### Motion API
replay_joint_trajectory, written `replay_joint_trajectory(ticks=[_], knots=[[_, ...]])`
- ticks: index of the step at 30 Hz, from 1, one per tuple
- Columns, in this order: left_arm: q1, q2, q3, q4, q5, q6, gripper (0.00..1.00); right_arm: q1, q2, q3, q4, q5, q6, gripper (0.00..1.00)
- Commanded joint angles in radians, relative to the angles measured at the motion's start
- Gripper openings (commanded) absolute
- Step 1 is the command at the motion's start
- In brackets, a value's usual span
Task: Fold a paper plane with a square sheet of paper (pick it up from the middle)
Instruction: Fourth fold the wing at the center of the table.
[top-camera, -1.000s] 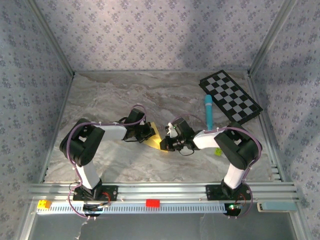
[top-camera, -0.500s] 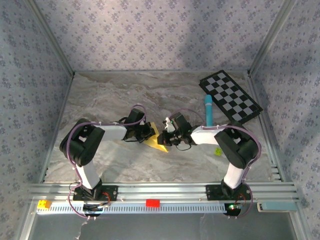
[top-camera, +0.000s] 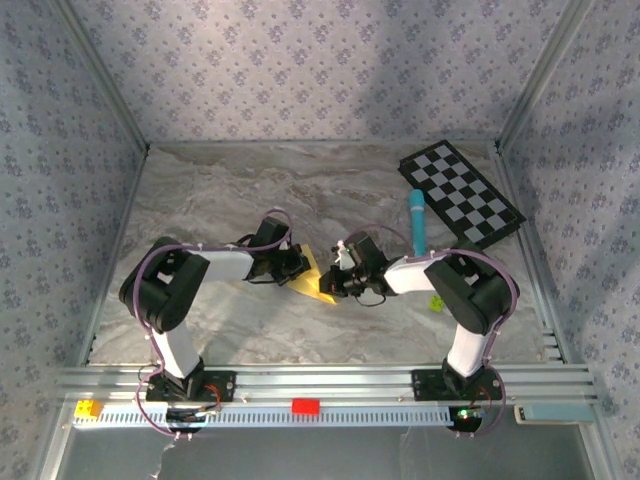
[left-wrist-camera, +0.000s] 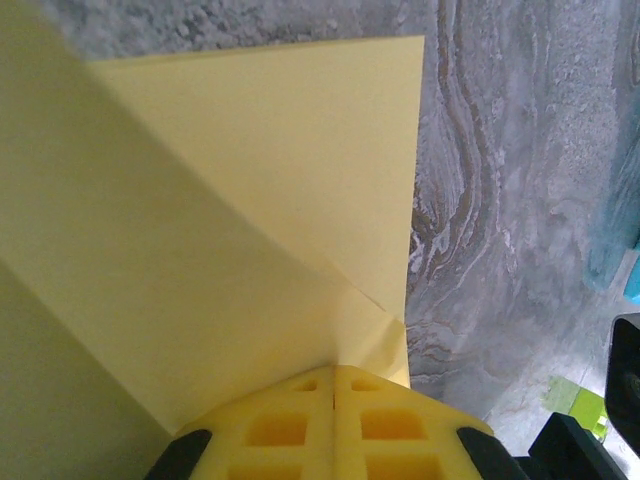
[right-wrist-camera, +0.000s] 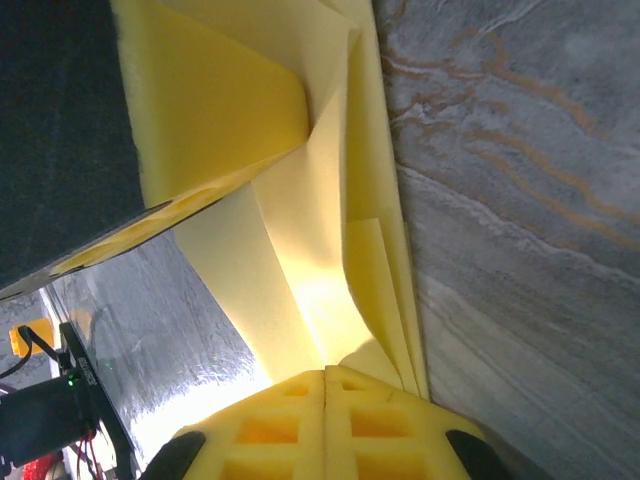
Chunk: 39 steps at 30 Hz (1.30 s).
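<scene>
The left end effector (top-camera: 297, 265), well to the left of the flat black-and-white checkered board (top-camera: 460, 192) and nearer the arm bases, was clamped fully shut on one edge of the thin yellow square sheet of paper (top-camera: 318, 289). In its wrist view a diagonal crease ran down to the closed pads. The sheet, creased into a triangular wedge, sat between the two arms, left of the board. I could not tell whether its lower edge touched the marbled grey surface (top-camera: 230, 190).

Closer to the board, the right end effector (top-camera: 337, 283) was likewise fully shut, on the opposite end where several layers gathered.

This looked like mid-fold work, a plane not yet formed. The next move probably called for one side to anchor the sheet while the other carried a flap onto the centre line, gently, since thin paper tears.

A tiny yellow-green block (top-camera: 436, 302) lay below the board, and a light-blue cylindrical marker (top-camera: 416, 225) lay just left of it. No container was present.
</scene>
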Motion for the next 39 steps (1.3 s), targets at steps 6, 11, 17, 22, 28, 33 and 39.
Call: replay_joint_trajectory(ticks=[6,11,17,22,28,33,39], knots=[[0.021,-0.133,0.068,-0.128,-0.041,0.093,0.14,0.01,0.017,-0.047,-0.087,0.043,0.042,0.01],[0.006,-0.184,0.029,-0.125,-0.032,0.07,0.12,0.023,0.028,-0.035,-0.085,0.05,0.055,0.0],[-0.05,-0.166,-0.005,-0.088,-0.028,0.037,0.08,0.025,0.028,-0.033,-0.092,0.061,0.062,0.0],[-0.057,-0.115,-0.019,-0.044,-0.024,0.013,0.07,0.026,0.029,-0.032,-0.105,0.067,0.061,0.0],[-0.057,-0.083,-0.021,-0.002,-0.004,0.003,0.07,0.026,0.028,-0.032,-0.117,0.071,0.058,0.0],[-0.061,-0.083,-0.028,0.018,0.005,0.002,0.07,0.027,0.03,-0.038,-0.123,0.075,0.058,0.0],[-0.074,-0.068,-0.034,0.014,0.005,-0.004,0.07,0.027,0.033,-0.038,-0.125,0.075,0.057,0.0]])
